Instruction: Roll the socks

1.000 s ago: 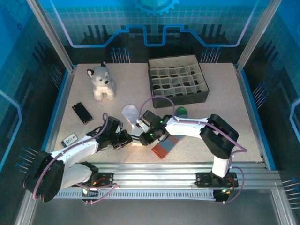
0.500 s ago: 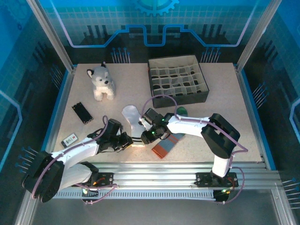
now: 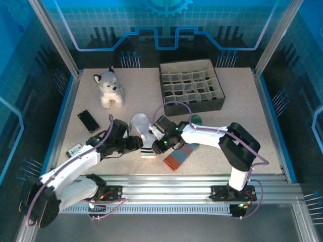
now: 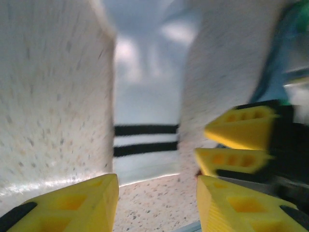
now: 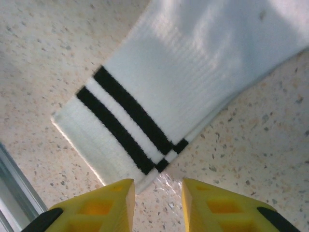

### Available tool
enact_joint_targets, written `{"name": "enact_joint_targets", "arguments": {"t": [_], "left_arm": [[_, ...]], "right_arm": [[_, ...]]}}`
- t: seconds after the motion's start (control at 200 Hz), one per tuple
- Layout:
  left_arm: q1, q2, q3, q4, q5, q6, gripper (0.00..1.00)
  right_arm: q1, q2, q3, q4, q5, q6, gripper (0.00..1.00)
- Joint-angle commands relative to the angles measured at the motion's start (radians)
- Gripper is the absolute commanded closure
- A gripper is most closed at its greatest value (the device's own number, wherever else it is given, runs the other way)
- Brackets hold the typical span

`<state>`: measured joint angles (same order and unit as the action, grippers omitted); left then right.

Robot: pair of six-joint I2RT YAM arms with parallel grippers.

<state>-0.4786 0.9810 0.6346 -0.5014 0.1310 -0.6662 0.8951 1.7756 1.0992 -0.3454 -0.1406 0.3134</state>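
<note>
Speckled beige desk (image 3: pixel 242 118) inside a blue-lit cage, with aluminium rails along the near edge. From above you get the whole layout. There's a plush husky (image 3: pixel 110 89) back left, a dark divided box (image 3: pixel 192 92) at the back, and a black remote-looking thing (image 3: pixel 88 121) and a small pale gadget (image 3: pixel 75 149) over on the left.

The white sock (image 3: pixel 143 130) lies flat near the middle, toe toward the back and striped cuff toward the near edge. The coloured sock (image 3: pixel 177 159) is just to its right. Its orange-red cuff is nearest the rails and its green toe pokes out by the box, with the right arm (image 3: pixel 212 135) lying across its middle. The left arm (image 3: pixel 81 161) reaches in from the left, and both wrists meet at the white sock's cuff.

The wrist cameras give you the detail the overhead can't. The right wrist has the two black stripes nice and sharp, with the cuff flat on the desk. The right jaws are a little apart, the cuff's corner just in front of the gap, nothing pinched.

The left wrist is blurry, but the left jaws are spread wide with bare desk between them and the cuff edge just ahead. It also catches the other arm's yellow fingers (image 4: pixel 239 128) off to the right, beside the cuff.
</note>
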Motion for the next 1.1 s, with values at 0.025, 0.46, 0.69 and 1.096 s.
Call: {"name": "enact_joint_targets", "arguments": {"t": [0.025,0.46,0.69,1.096], "left_arm": [[0.005,-0.087,0.115,-0.146,-0.088,0.368,0.52],[-0.005,-0.205,-0.142,0.190,0.261,1.186,0.50],[-0.055,-0.090,-0.183,0.216,0.274,1.441,0.58],[-0.096,0.139,-0.176,0.293,0.124,1.606,0.67]], "right_arm": [[-0.032,-0.126,-0.089,0.135,-0.008,-0.102,0.68],[-0.150,-0.376,-0.389,0.503,-0.117,-0.490,0.47],[-0.145,-0.389,-0.547,0.752,-0.116,-0.663,0.42],[-0.098,-0.318,-0.576,0.823,-0.109,-0.785,0.44]]}}
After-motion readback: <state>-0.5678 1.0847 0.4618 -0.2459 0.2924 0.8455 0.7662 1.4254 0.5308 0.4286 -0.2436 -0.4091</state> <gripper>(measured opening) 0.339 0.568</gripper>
